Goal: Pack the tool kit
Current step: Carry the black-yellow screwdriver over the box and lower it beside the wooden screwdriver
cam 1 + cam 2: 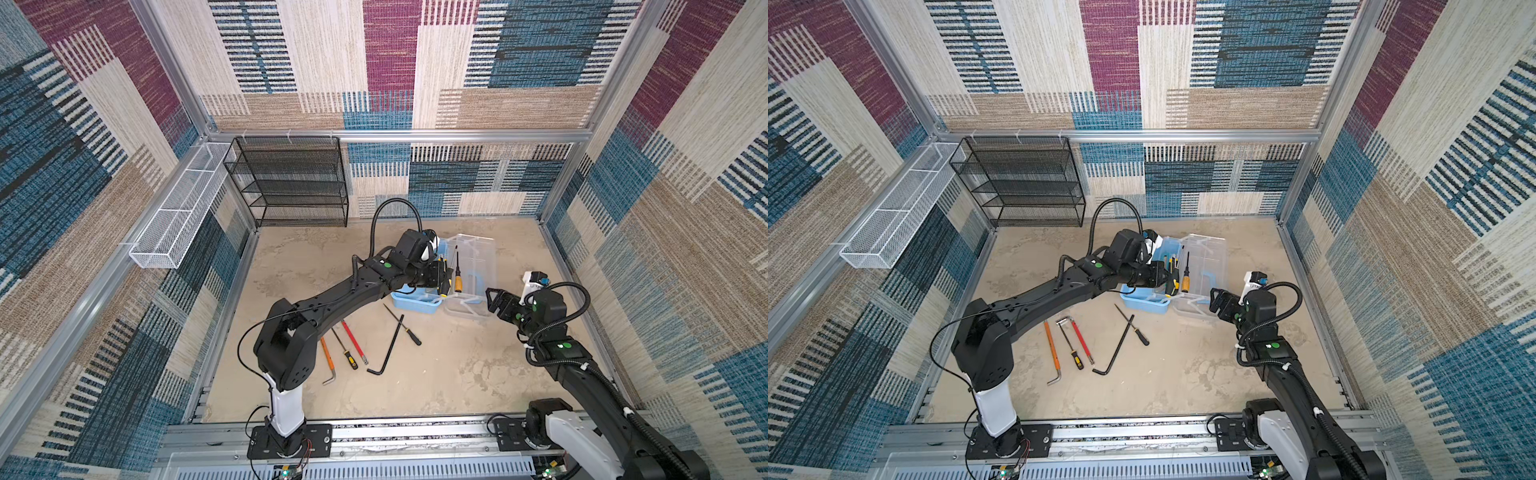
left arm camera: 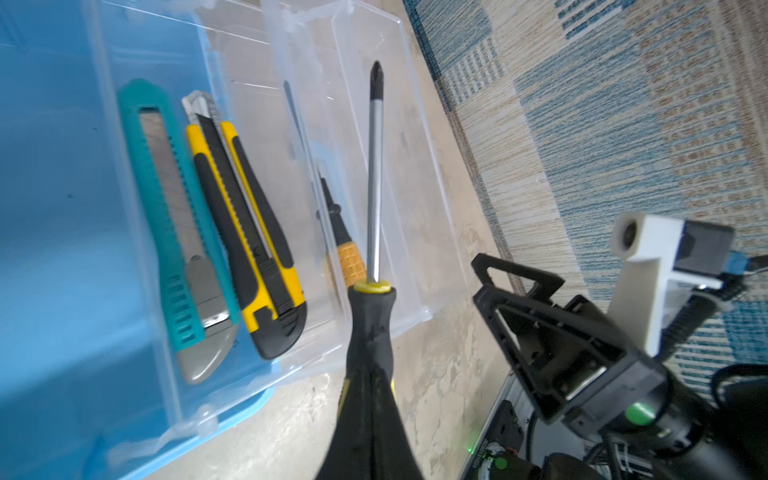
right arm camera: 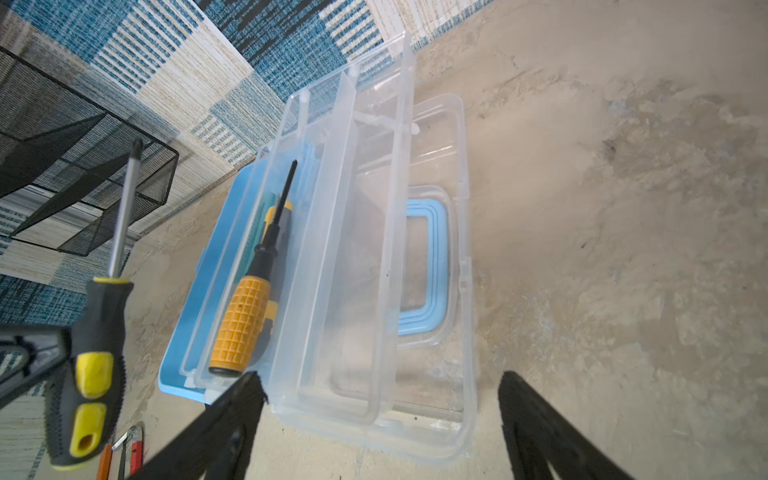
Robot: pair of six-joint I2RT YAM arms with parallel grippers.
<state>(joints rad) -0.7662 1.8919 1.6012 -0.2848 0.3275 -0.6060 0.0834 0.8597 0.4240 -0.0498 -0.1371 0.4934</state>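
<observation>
Left pincer (image 1: 442, 277) clamps a screwdriver (image 2: 371, 332) over the box (image 1: 412, 306) — right pincer (image 1: 490, 300), jaws wide, just beside the tray (image 3: 320, 266).

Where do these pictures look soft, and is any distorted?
Left wrist view: the held screwdriver is soft at the handle, near the lens. Right wrist view: the right hand has blurred fingers. Both top views: wide-angle, frame posts splay outward.

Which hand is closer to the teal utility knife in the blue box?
Left. The left hand, shut on a black-and-yellow screwdriver, hangs over the blue box near the teal utility knife. The right hand, open, hovers just beside the clear tray.
</observation>
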